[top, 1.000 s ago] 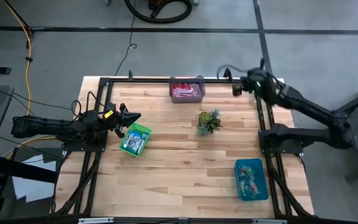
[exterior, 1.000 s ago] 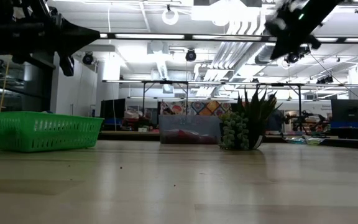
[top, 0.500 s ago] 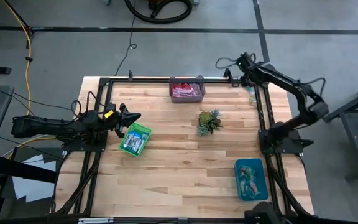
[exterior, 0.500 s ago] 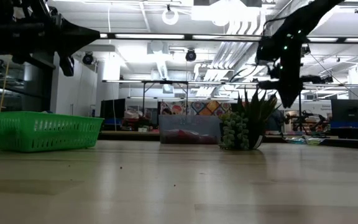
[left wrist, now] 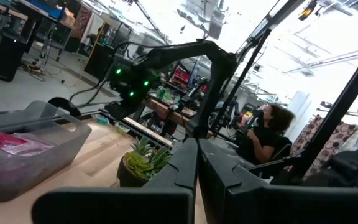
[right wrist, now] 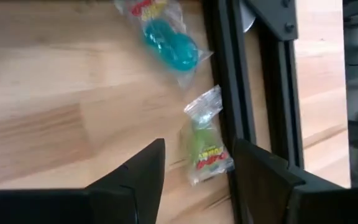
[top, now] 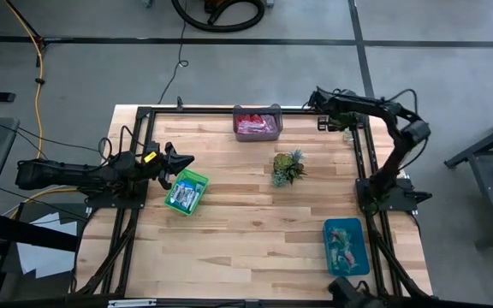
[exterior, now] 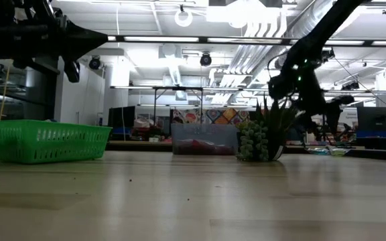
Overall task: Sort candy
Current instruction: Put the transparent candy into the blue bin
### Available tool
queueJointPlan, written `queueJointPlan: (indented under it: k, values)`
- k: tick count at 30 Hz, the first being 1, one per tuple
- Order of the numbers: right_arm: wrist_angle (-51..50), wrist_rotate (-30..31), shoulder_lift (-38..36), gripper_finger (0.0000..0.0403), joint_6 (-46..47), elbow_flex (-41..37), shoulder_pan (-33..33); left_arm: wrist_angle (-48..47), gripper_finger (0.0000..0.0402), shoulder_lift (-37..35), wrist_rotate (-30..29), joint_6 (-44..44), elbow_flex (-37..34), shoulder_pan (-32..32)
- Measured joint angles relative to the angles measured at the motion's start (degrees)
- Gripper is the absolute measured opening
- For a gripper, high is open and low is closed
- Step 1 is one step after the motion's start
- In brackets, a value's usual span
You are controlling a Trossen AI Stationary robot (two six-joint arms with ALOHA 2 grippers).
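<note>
Wooden table [right wrist: 61,112] bears two candies [right wrist: 207,140] beneath the right tool's [right wrist: 194,165] spread fingers.

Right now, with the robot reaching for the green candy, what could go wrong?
The green candy in its clear wrapper lies tight against the black metal frame rail, so one finger of the open right end effector could hit the rail instead of closing on it. The blue candy in a clear wrapper lies close by and might get nudged. The wrapper looks thin and slippery, so it could slide out.
</note>
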Motion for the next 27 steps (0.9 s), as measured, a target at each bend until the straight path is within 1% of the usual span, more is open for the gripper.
queueJointPlan:
  k: [4,11,15,17,19,21,24,26,27]
  values:
    - [-1.0,4.4,4.9,0.0185,2.1,0.1,0.5,0.0,0.0000,0.0,0.0,0.0,0.0,0.0]
    - [-5.3,10.2,12.3,0.0185,6.0,1.7,0.7,0.0,0.0000,0.0,0.0,0.0,0.0,0.0]
    - [-8.1,10.4,15.5,0.0179,6.5,2.9,0.8,0.0,0.0000,0.0,0.0,0.0,0.0,0.0]
    - [-7.9,9.3,15.8,0.0170,6.5,3.6,1.1,0.0,0.0000,0.0,0.0,0.0,0.0,0.0]
    - [-6.8,6.6,15.9,0.0155,5.6,3.6,1.2,0.0,0.0000,0.0,0.0,0.0,0.0,0.0]
    - [-5.7,4.5,15.9,0.0129,5.4,3.6,1.5,0.0,0.0000,0.0,0.0,0.0,0.0,0.0]
    - [-5.1,3.5,15.8,0.0067,5.7,2.9,1.9,0.0,0.0000,0.0,0.0,0.0,0.0,0.0]
    - [-6.7,2.6,15.9,0.0022,5.6,2.5,2.0,0.0,0.0000,0.0,0.0,0.0,0.0,0.0]
    - [-7.3,2.3,15.9,0.0012,5.3,2.4,2.0,0.0,0.0000,0.0,0.0,0.0,0.0,0.0]
